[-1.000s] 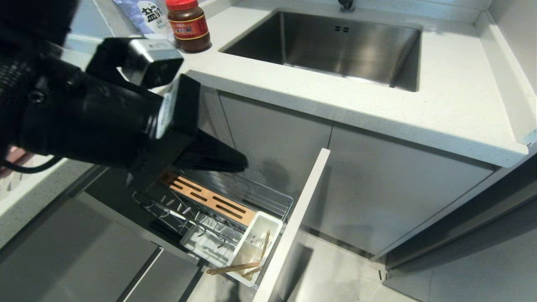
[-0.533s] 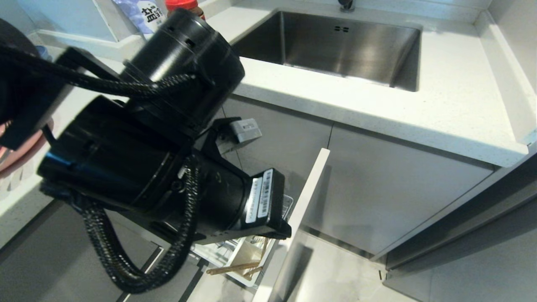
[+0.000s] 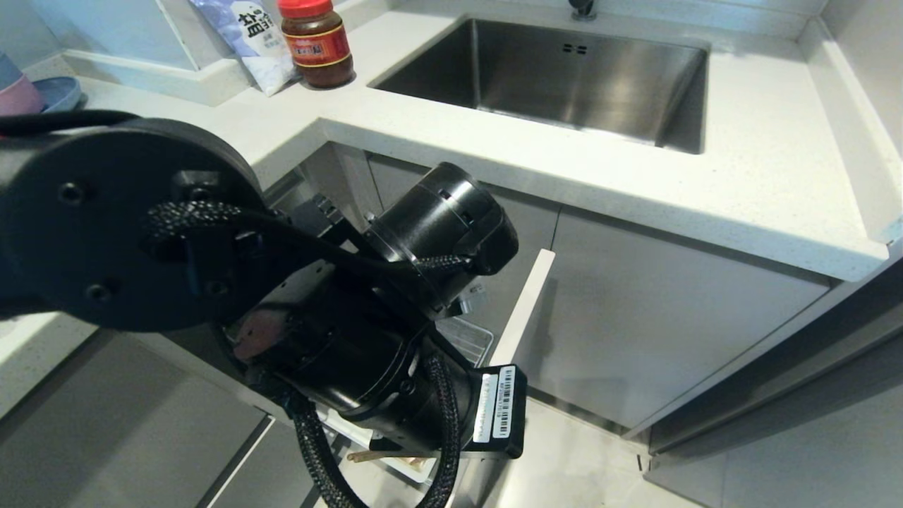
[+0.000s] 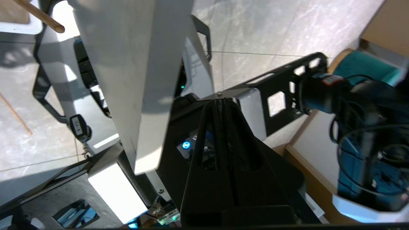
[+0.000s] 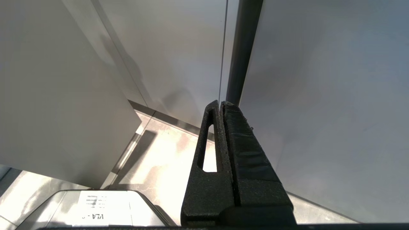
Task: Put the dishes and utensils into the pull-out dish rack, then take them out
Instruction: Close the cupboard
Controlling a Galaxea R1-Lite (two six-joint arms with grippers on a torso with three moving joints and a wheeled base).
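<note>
My left gripper (image 4: 220,101) is pressed fully together with nothing in it, its tip just beside the pull-out dish rack's pale-grey front panel (image 4: 140,76). One chopstick end (image 4: 41,17) pokes out past the panel, off to the far side of it from my fingertips. In the head view my left arm (image 3: 338,331) covers most of the rack. My right gripper (image 5: 221,103) is also closed and empty, facing cabinet doors (image 5: 319,95).

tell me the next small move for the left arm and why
Probably ease the shut, empty left gripper sideways onto the outer face of the front panel, ready to push the pull-out dish rack in. The gripper hangs just outside the panel, above the floor, and the chopsticks lie in the rack. The right gripper sits parked, shut.
</note>
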